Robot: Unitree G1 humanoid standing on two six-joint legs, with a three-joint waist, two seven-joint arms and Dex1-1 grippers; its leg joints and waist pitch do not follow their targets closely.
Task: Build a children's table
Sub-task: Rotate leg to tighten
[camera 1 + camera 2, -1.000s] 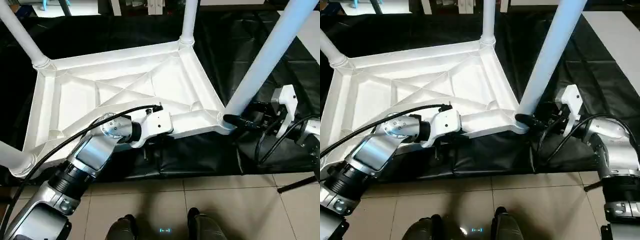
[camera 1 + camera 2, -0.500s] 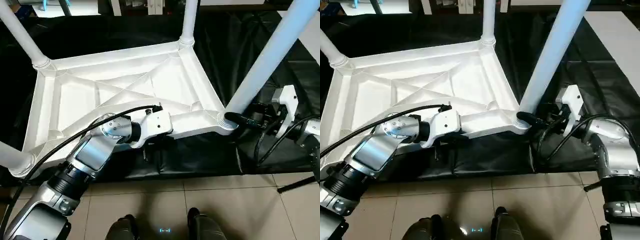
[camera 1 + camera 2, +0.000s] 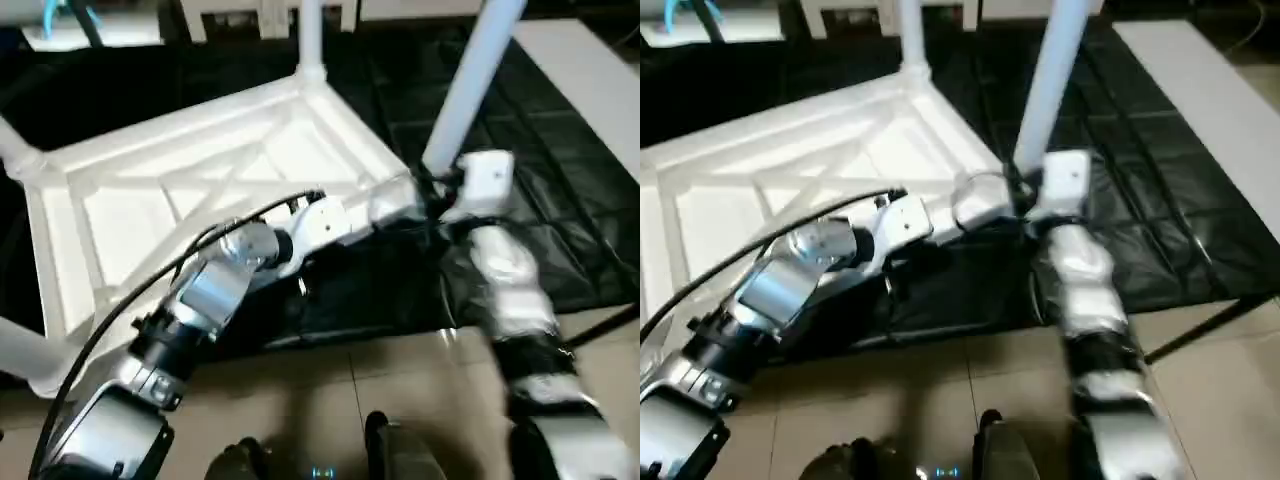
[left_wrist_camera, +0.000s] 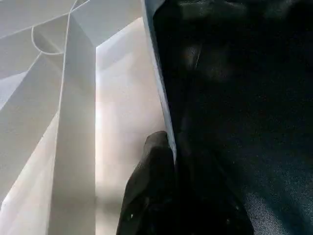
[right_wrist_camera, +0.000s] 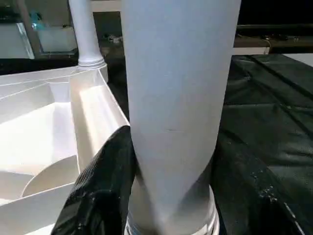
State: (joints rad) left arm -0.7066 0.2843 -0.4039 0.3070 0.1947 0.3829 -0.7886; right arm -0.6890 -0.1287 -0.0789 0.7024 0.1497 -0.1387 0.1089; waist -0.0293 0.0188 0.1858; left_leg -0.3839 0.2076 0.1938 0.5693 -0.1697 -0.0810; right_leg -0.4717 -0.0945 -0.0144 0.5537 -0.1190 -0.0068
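The tabletop (image 3: 200,190) lies upside down on the black cloth (image 3: 560,200), ribbed side up, with legs standing in its corner sockets. Since a second ago the head view has swung and tilted, so the whole scene sits differently in frame; the table has also turned on the cloth. The right arm has swung in from the far right and now runs straight up from the near edge to the near right leg (image 5: 176,98). The right gripper (image 5: 166,196) is closed about the base of that leg, one black finger (image 5: 105,186) against its left side. Judgement: the leg is being twisted in its socket. The left gripper (image 4: 171,196) is nearly closed, pinching the near rim (image 4: 159,88) of the tabletop to steady it.
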